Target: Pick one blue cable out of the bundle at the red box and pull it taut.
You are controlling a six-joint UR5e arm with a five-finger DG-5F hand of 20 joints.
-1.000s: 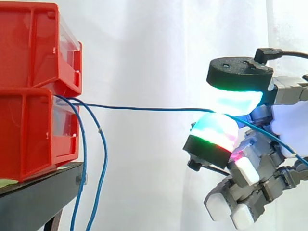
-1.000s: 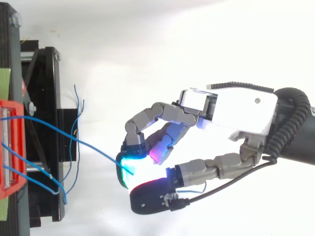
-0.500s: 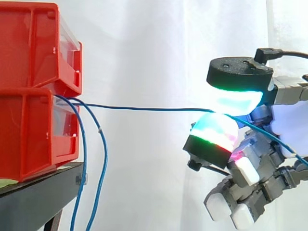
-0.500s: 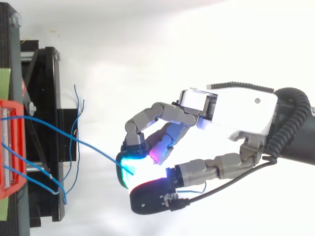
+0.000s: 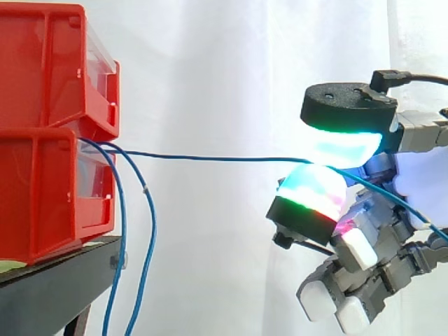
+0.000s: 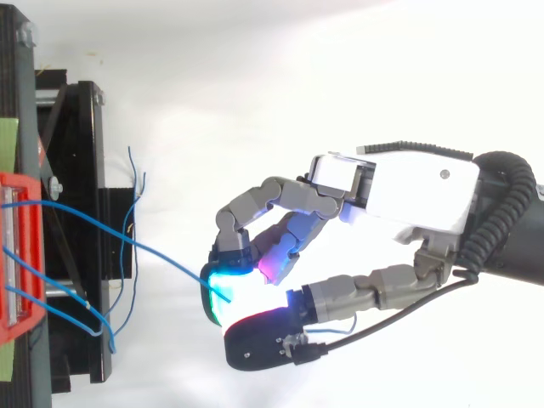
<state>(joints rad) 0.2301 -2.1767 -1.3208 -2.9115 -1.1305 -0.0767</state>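
Pinches one blue cable [image 6: 161,252] between cyan-glowing fingers [image 6: 231,246], well apart from the red box [image 6: 17,255]; runs nearly straight across the black stand [image 6: 85,170], beside slack strands [image 6: 85,308].

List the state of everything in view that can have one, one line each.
red bins, stacked two high on the black stand
black stand, bearing the bins
hand, shut on the blue cable, pinching it between glowing pads
blue cable, stretched nearly straight from the lower bin to the hand
other blue cables, slack, hanging down beside the stand
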